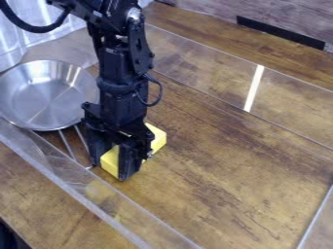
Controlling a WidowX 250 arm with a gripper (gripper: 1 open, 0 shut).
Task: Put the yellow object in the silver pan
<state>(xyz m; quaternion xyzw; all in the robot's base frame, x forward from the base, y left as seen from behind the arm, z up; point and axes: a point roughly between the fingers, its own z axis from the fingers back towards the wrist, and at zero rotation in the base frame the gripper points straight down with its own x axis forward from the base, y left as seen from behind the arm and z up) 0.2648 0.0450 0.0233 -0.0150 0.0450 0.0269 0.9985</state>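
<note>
Yellow rectangular block (155,142) on the brown wooden tabletop (235,165), and the black claw (120,163) is clenched on it, presumably for lifting into the round silver steel pan (43,93) just beside!

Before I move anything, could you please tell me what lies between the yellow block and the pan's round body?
The pan's wire handle, in the camera view.

The only view looks down at a slant from above the near side, facing across the counter (240,156), close enough that the pan (45,94) is slightly cut off at the left while the arm (115,58) runs out past the top edge.
</note>
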